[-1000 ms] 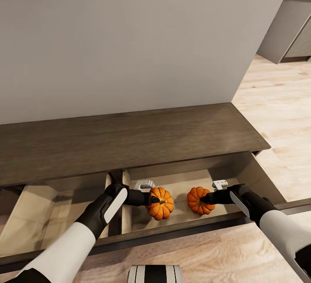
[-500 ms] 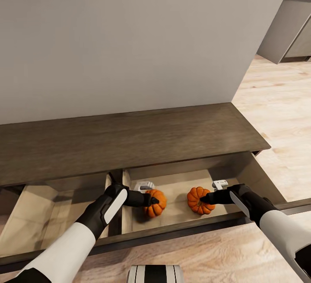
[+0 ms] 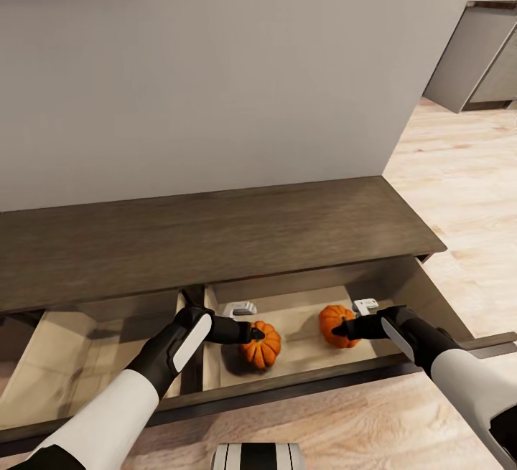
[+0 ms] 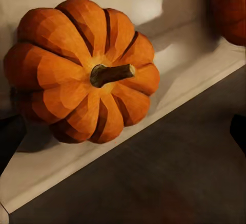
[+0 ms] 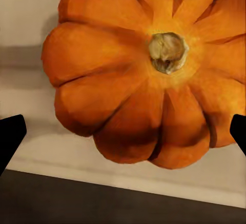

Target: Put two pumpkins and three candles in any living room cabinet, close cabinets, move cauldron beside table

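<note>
The long dark-brown cabinet (image 3: 215, 233) stands against the wall with two drawers pulled out. Two orange pumpkins lie on the pale floor of the right drawer (image 3: 309, 373): one (image 3: 263, 345) just below my left gripper (image 3: 256, 333), the other (image 3: 336, 323) under my right gripper (image 3: 336, 328). The left wrist view looks down on the first pumpkin (image 4: 82, 70), lying tilted with its stem sideways, beside the drawer's front rim. In the right wrist view the second pumpkin (image 5: 143, 75) sits stem-up, with the fingertips (image 5: 10, 137) spread wide and clear of it. Both grippers are open and hold nothing.
The left drawer (image 3: 86, 355) is open too, its pale inside partly hidden by my left arm. A grey wall rises behind the cabinet. Light wood floor (image 3: 467, 190) runs to the right toward grey kitchen cupboards (image 3: 481, 54). My base (image 3: 258, 456) sits at the drawer front.
The left pumpkin dropped from my left gripper onto the drawer floor. The right pumpkin also sank lower in the drawer. The camera tilted up slightly; both arms stayed put.
</note>
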Tool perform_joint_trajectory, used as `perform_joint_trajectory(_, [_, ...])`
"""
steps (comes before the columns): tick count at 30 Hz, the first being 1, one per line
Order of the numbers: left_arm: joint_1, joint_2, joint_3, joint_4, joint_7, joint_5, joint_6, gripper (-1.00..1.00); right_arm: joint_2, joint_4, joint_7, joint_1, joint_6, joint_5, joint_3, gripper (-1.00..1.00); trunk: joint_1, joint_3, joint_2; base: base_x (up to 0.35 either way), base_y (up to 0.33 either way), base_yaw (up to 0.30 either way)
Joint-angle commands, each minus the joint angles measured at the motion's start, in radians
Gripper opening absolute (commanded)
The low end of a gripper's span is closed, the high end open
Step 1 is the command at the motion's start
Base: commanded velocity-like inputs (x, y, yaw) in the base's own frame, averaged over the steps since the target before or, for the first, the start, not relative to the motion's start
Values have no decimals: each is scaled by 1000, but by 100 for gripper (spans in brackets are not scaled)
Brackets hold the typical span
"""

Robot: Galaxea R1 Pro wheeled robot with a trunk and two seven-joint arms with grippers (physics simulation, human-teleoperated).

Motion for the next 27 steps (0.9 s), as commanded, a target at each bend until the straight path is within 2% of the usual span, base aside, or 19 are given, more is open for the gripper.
perform_joint_trajectory(1, [0,0,0,0,-7,-7,4,100,1,-1,1,-1,4,-3,5,100,0,-1,0,0,0,0])
perform_joint_trajectory(6, [0,-2,1,1,-7,-6,6,100,10,-1,1,-2,13,-2,5,100,0,-1,0,0,0,0])
perform_joint_trajectory(14, [0,-15,0,13,-8,-8,28,100,16,-4,1,-2,15,-1,7,100,-4,30,2,0,0,0])
perform_joint_trajectory(17, [0,-16,0,12,-8,-8,36,100,16,-9,2,-2,16,3,7,100,-4,30,2,0,0,0])
perform_joint_trajectory(20, [0,-18,0,12,-8,-8,39,100,19,-11,5,-2,18,43,7,100,-4,30,2,0,0,0])
perform_joint_trajectory(21, [0,-18,0,12,-8,-8,40,100,31,-12,6,-2,39,106,6,100,-4,30,2,0,0,0])
perform_joint_trajectory(27, [0,-22,0,12,-8,-8,40,100,37,-13,8,-2,65,139,5,100,-4,30,2,0,0,0])
